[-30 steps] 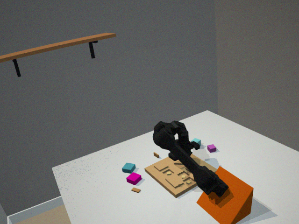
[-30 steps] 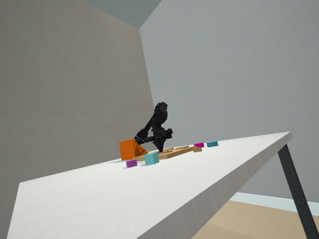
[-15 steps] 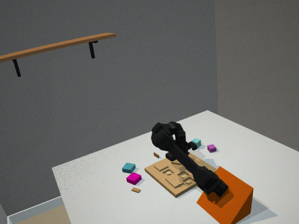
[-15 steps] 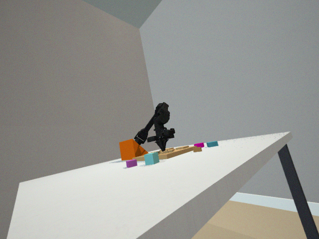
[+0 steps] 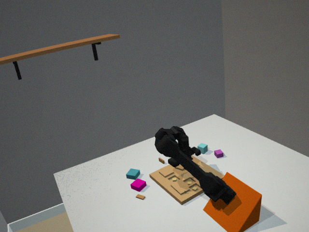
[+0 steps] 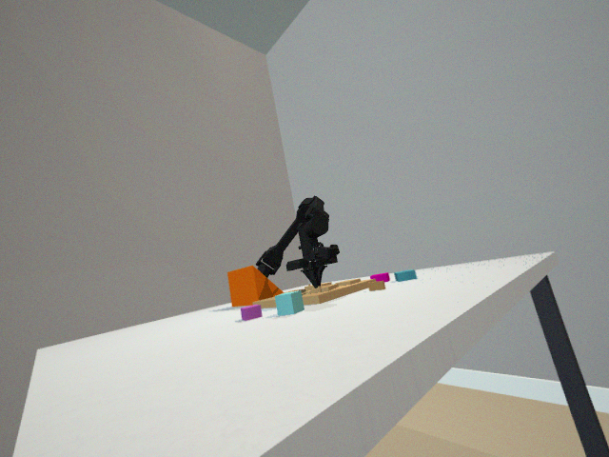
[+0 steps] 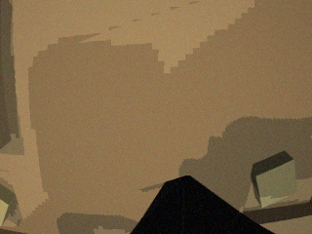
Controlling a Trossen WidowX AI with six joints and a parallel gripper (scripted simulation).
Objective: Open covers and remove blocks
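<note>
The tan puzzle board (image 5: 181, 197) (image 6: 343, 290) lies on the white table in front of the arm's orange base (image 5: 239, 207) (image 6: 245, 288). My gripper (image 6: 314, 284) (image 7: 178, 185) is shut and empty, pointing down with its tips right at the board's surface; in the top view the black arm (image 5: 197, 174) hides it. The wrist view shows flat tan covers and a small pale block (image 7: 276, 181) in a well just right of the fingers. Small pale blocks (image 5: 174, 179) (image 5: 189, 182) show in open wells. A teal block (image 5: 133, 173) (image 6: 404, 275) and a magenta block (image 5: 138, 184) (image 6: 380, 276) rest on the table left of the board.
Another teal block (image 5: 202, 148) (image 6: 289, 303) and a purple block (image 5: 218, 153) (image 6: 251, 311) lie on the table beyond the board. Two small tan pieces (image 5: 161, 160) (image 5: 140, 196) lie loose near it. A wooden shelf (image 5: 60, 47) hangs on the far wall.
</note>
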